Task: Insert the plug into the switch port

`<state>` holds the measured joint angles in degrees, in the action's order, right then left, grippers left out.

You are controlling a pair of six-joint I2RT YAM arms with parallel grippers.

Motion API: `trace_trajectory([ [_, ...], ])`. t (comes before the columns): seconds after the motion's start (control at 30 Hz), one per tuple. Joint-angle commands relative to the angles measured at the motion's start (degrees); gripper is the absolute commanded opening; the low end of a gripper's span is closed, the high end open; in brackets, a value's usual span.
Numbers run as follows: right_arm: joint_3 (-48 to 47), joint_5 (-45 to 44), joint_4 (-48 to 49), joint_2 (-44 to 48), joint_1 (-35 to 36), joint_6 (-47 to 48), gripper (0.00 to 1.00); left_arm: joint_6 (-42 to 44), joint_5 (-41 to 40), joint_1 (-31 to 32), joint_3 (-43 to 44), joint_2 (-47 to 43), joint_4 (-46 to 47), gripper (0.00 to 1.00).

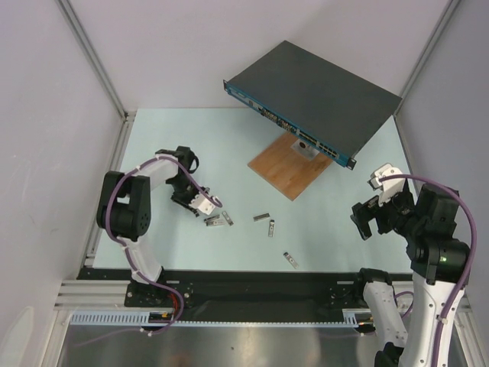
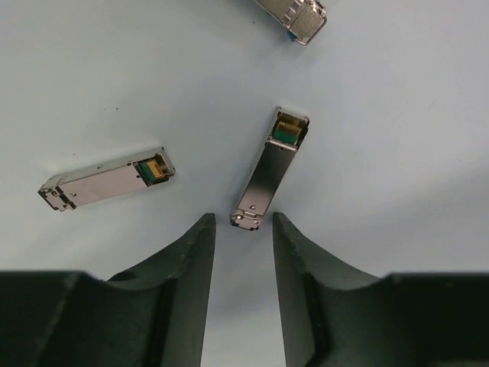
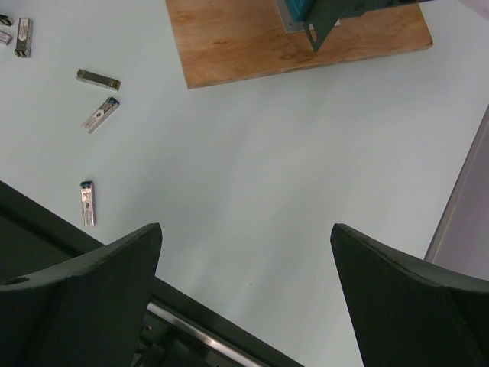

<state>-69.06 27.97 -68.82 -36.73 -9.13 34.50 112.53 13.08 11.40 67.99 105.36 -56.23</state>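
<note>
The switch (image 1: 317, 95) is a flat dark grey box with a blue front strip, propped at the back over a wooden board; a corner of it shows in the right wrist view (image 3: 325, 11). Several small metal plugs lie on the table. My left gripper (image 1: 208, 212) is open and low over two of them. In the left wrist view one plug (image 2: 271, 168) lies with its near end just at the gap between my fingertips, untouched by my left gripper (image 2: 243, 222). Another plug (image 2: 107, 182) lies to the left. My right gripper (image 1: 365, 218) is wide open and empty, as the right wrist view (image 3: 246, 229) shows.
The brown wooden board (image 1: 289, 164) lies under the switch's front edge. More plugs lie mid-table (image 1: 262, 217), (image 1: 290, 260), and one sits at the top of the left wrist view (image 2: 294, 15). The black base rail (image 1: 252, 283) runs along the near edge. Frame posts stand at the walls.
</note>
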Motion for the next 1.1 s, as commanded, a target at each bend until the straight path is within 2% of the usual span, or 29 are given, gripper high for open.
trace_trajectory([
  [0.0, -2.9, 2.1, 0.4, -0.4, -0.2, -0.8, 1.0, 6.6, -0.9, 0.4, -0.4, 0.4, 0.8, 0.4],
  [0.03, -3.2, 2.2, 0.4, -0.5, -0.2, -1.1, 1.0, 6.6, -0.7, 0.5, -1.0, -0.5, 0.8, 0.35],
  [0.17, -3.8, 2.4, 0.4, -0.8, -0.2, -1.2, 1.0, 6.5, 1.1, 0.7, -5.1, -4.2, 1.5, 0.3],
  [0.2, -3.9, 2.4, 0.4, -0.9, -0.2, -1.3, 1.0, 6.5, 1.3, 0.9, -6.9, -4.8, 1.9, 0.31],
  [0.23, -3.8, 2.5, 0.3, -1.0, -0.2, -1.2, 1.0, 5.9, 1.3, 1.2, -7.9, -5.3, 2.3, 0.44],
  [0.3, -3.8, 2.8, 0.3, -1.1, -0.3, -1.1, 1.0, 5.7, 1.9, 1.3, -10.1, -6.7, 3.0, 0.52],
  [0.5, -3.7, 2.8, 0.3, -0.8, -0.2, -1.3, 1.0, 5.8, 1.6, 1.3, -12.7, -7.4, 5.3, 0.5],
  [0.63, -3.7, 3.1, 0.3, -0.9, -0.2, -1.7, 1.0, 4.8, 2.4, 2.0, -12.4, -6.7, 5.3, 0.36],
  [0.8, -4.3, 3.0, 0.8, -1.1, -0.2, -2.7, 1.0, 2.1, 4.7, 2.5, -13.7, -8.0, 6.5, 0.28],
  [0.9, -4.9, 3.1, 0.7, -1.7, -0.2, -2.9, 1.0, -1.9, 6.3, 2.7, -14.9, -9.5, 7.4, 0.22],
  [0.97, -5.6, 3.3, 0.4, -1.9, -0.2, -3.1, 1.0, -6.2, 7.6, 2.7, -14.9, -10.2, 7.2, 0.14],
  [1.0, -5.7, 3.3, 0.4, -1.9, -0.2, -3.1, 1.0, -8.0, 7.7, 2.7, -14.4, -10.2, 6.7, 0.05],
  [1.03, -6.3, 3.5, 0.4, -1.9, -0.2, -3.2, 1.0, -11.3, 7.7, 2.7, -13.9, -10.3, 6.4, 0.0],
  [1.07, -6.7, 4.0, 0.2, -1.9, -0.2, -3.4, 1.0, -13.3, 7.9, 2.7, -12.5, -10.7, 5.3, 0.0],
])
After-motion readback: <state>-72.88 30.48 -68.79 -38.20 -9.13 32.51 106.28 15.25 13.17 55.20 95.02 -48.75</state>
